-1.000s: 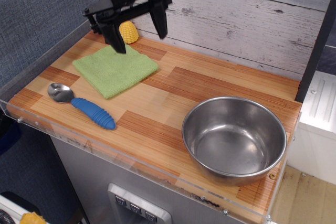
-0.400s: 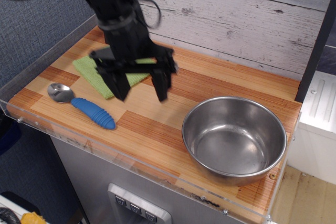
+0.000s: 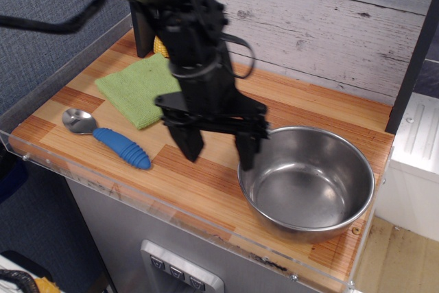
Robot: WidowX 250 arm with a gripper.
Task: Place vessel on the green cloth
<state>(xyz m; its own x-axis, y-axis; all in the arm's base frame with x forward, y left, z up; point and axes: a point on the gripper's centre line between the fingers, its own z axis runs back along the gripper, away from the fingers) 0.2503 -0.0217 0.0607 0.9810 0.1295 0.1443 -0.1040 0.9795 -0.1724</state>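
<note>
Bowl [image 3: 306,180] sits on the wooden table [image 3: 206,176], right of the green cloth [image 3: 140,87] and well apart from it; not lifted, not tilted. Cloth lies flat, its right edge partly hidden behind the arm. Gripper [image 3: 218,150] hangs with its fingers spread wide and nothing between them, at the bowl's left rim: one finger [image 3: 247,150] appears to be at or just over the rim, the other [image 3: 190,143] outside the bowl on the cloth side. Cannot tell whether either finger touches the metal. Judgement: task is at the approach stage, nothing delivered yet. Left to do: close on the rim, lift, carry the bowl left to the cloth, set it down, release. Spoon [image 3: 110,138] lies in front of the cloth, corn toy [image 3: 160,46] behind it; neither sits on the cloth.
</note>
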